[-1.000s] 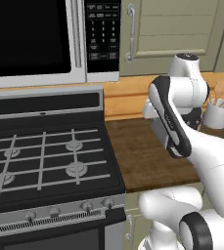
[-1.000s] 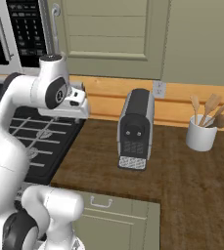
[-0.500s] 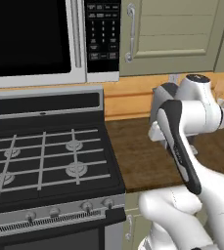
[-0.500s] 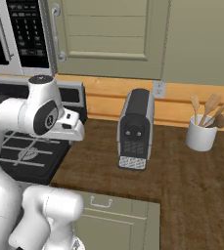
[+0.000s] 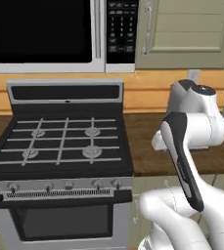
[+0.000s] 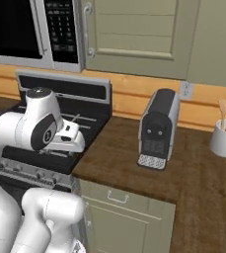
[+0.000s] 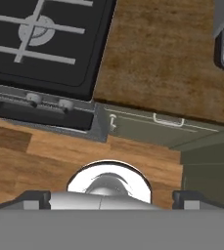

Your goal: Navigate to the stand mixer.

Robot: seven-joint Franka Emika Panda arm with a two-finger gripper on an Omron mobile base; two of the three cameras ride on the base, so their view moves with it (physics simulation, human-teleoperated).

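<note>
The stand mixer is out of view. My arm is folded low in front of the base, and its hand [image 6: 69,139] hangs over the counter's front edge beside the stove. In the hand view the gripper [image 7: 111,199] looks straight down at the wooden floor [image 7: 40,161]. Its two dark fingertips [image 7: 35,197] stand far apart at the bottom, open, with nothing between them.
A black gas stove [image 5: 64,139] stands at the left under a microwave [image 5: 50,34]. On the wooden counter [image 6: 183,173] to its right stand a boxy grey-and-black coffee machine [image 6: 158,129] and a white utensil holder [image 6: 225,141]. Cabinet fronts [image 7: 152,128] run below the counter.
The whole scene has shifted to the right in both base views, so the camera has moved left. The arm has folded lower and its hand has dropped.
</note>
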